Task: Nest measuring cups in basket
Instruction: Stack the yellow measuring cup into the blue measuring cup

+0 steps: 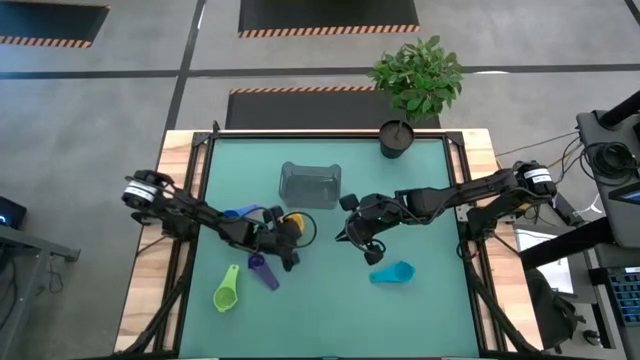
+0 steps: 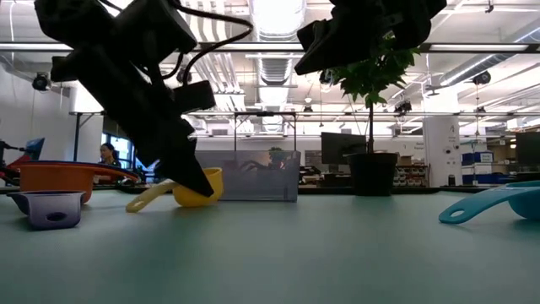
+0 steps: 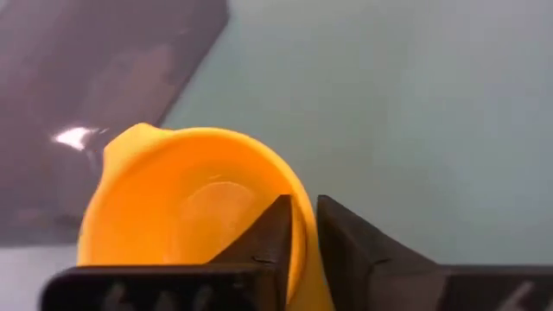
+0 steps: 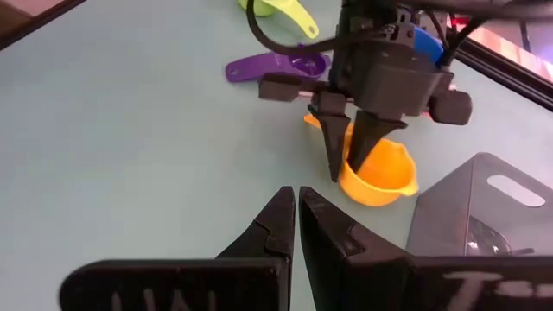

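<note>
Gripping the rim of the yellow measuring cup [image 4: 378,175], the left gripper [image 4: 348,161] has one finger inside the bowl and one outside, pinching the wall between them — the left wrist view shows the same clamp on the cup's edge. That cup sits on the green table [image 1: 420,200] just in front of the grey translucent basket [image 1: 310,185], off its left front corner, handle pointing away from the basket. The right gripper [image 4: 296,216] hangs above the table to the right of the basket, fingers pressed together and holding nothing. Left of the basket, close behind the left arm, lie the blue cup [image 1: 243,213] and an orange cup [image 2: 55,179]. Farther forward from the basket are the purple cup [image 1: 261,270] and, beyond it, the green cup [image 1: 227,292] — both on bare table. The cyan cup [image 1: 392,272] lies to the front right of the basket, well apart from it, near the right gripper.
</note>
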Available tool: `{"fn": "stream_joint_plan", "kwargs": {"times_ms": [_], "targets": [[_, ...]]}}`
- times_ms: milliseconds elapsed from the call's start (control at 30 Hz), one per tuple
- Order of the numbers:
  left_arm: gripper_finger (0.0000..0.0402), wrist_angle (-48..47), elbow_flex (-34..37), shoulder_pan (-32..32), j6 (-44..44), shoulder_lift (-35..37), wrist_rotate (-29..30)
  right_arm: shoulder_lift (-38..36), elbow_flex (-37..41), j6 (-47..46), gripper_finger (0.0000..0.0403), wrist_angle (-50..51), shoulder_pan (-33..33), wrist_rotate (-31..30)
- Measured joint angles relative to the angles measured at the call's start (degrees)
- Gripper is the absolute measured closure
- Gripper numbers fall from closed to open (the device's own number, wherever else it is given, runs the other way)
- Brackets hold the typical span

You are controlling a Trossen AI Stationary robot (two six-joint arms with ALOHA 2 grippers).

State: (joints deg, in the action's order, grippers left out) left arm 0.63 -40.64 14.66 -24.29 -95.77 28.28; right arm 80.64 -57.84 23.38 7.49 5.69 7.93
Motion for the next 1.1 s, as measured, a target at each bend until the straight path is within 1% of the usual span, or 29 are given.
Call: {"fn": "stream_joint_plan", "kwargs": {"times_ms": [100, 167, 467, 667, 833, 1000, 1100], "targets": [[0.0395, 0.82, -0.31, 0.35, 2.89, 0.35, -2.83, 0.0, 0.0, 0.0, 0.0394, 0.34, 0.0, 0.01], [0.0395, 0.75, -1.11, 0.78, 4.87, 0.35, -3.87, 0.0, 0.0, -0.2, 0.0394, 0.71, 0.0, -0.01], [0.04, 0.44, -6.11, 5.88, 18.28, 1.85, -3.99, -0.46, 0.0, -0.24, 0.0394, 1.9, 0.0, 0.0], [0.0401, 0.56, -6.58, 8.44, 19.36, 6.43, -3.94, -2.94, 0.0, -1.29, 0.0394, 4.04, 0.0, -0.01], [0.0401, 1.63, -6.56, 10.25, 22.04, 10.59, -3.88, -4.62, 0.29, -1.83, 0.0394, 4.63, 0.04, 0.21], [0.0401, 3.05, -6.56, 11.55, 25.75, 13.47, -3.88, -5.2, 0.81, -1.79, 0.0394, 4.64, 0.04, 2.93], [0.0401, 3.38, -6.54, 12.07, 27.55, 14.4, -3.86, -5.56, 0.81, -1.81, 0.0394, 4.64, 0.04, 3.19]]}}
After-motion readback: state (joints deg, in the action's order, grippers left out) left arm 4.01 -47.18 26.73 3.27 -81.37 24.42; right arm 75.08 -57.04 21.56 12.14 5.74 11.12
